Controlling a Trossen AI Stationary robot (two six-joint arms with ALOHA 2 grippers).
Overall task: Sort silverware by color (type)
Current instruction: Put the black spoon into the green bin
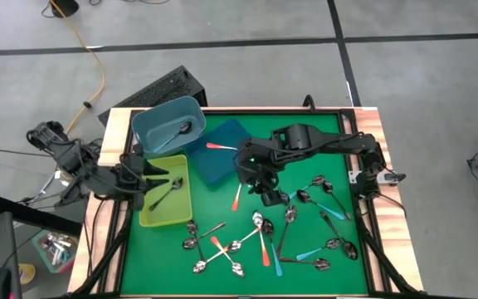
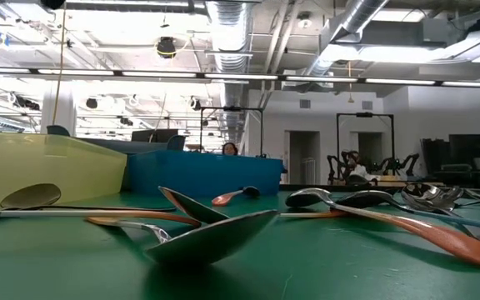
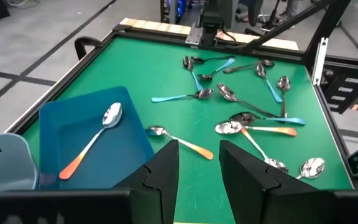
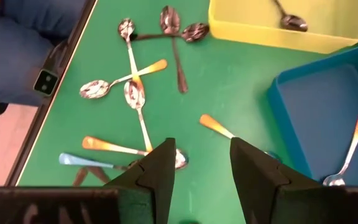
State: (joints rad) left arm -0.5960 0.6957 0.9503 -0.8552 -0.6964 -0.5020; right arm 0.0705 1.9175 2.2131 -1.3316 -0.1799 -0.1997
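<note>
High view: the right gripper (image 1: 265,189) hangs over the mat near the blue tray (image 1: 222,154), just above an orange spoon (image 1: 236,198) lying beside that tray. That spoon looks like the one to take next. A good pick would close across the handle, not the bowl, then carry it to the blue tray. The left gripper (image 1: 152,170) waits at the yellow bin (image 1: 166,202). The teal bin (image 1: 167,124) holds one blue spoon, the yellow bin one dark spoon, the blue tray one orange spoon. Most spoons (image 1: 260,241) lie loose on the mat.

Low view: neither gripper shows; spoons lie across the mat.

Left wrist view: the fingers (image 3: 166,168) stand apart, empty.

Right wrist view: the fingers (image 4: 160,163) stand apart and empty, an orange handle (image 4: 216,126) just ahead.
</note>
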